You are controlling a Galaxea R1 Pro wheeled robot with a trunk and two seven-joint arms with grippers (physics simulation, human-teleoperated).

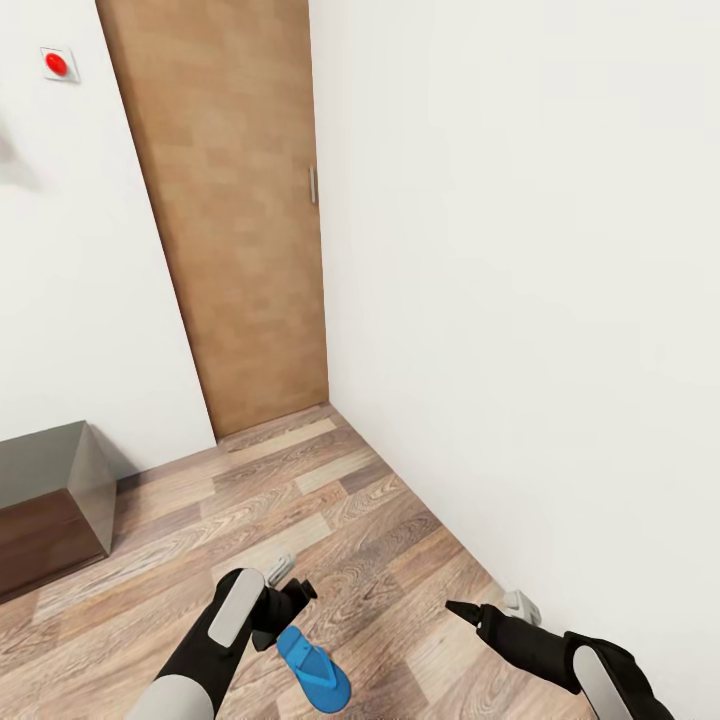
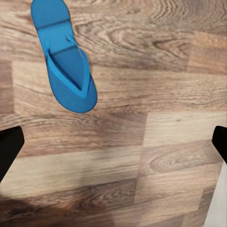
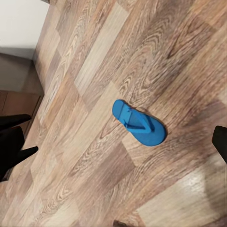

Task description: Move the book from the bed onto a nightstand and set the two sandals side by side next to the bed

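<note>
Blue against the wood-plank floor (image 1: 330, 500), 1 sandal (image 1: 315, 668) lies flat, strap side up, just below and beside the left gripper (image 1: 285, 590), apart from its fingers and not held. In the left wrist view the sandal (image 2: 66, 61) sits ahead of the fingers (image 2: 9, 146), which stand wide apart at either edge with bare floor between them. The right gripper (image 1: 480, 612) hovers over the floor near the white wall (image 1: 520, 300); its wrist view shows the same sandal (image 3: 139, 123) well ahead, between dark fingers (image 3: 14, 142) spread wide, nothing in them. A wooden door (image 1: 230, 200) fills the corner, a red button (image 1: 56, 63) on the wall beside it, and a dark brown cabinet (image 1: 50, 500) stands off to the left gripper's side.
</note>
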